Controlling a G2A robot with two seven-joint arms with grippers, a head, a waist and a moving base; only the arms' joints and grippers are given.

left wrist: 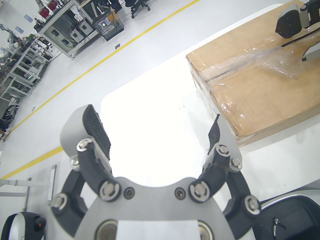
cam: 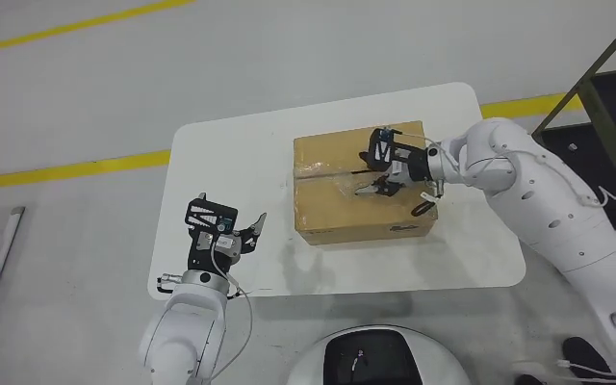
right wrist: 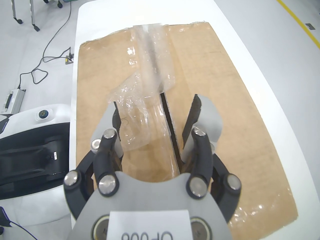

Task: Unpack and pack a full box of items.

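Cardboard box (cam: 332, 207) sits shut on the white table (cam: 221, 164), towards the side where the right arm comes in. Its two top flaps meet along a middle seam (right wrist: 170, 128) covered by clear packing tape (right wrist: 147, 56). The tape is stuck down along the far half of the seam. Nearer the right gripper (right wrist: 156, 103) it has come away in a crumpled loose flap (right wrist: 130, 118), and a dark slit shows between the cardboard flaps. The right gripper hovers low over the box top with its fingers spread, one on each side of the seam, gripping nothing; the loose film lies against one finger. The left gripper (left wrist: 155, 121) hangs over bare table beside the box, its fingers wide apart and empty. The tape looks thin, glossy and clingy, and will probably stretch or tear if pulled sideways. The crumpled free end seems the best place to pinch it, pulling along the seam. The board looks stiff but should hinge at its creases, so the exposed flap edge at the slit offers a hold for lifting. A full box is likely heavy and should stay put while the tape is pulled.
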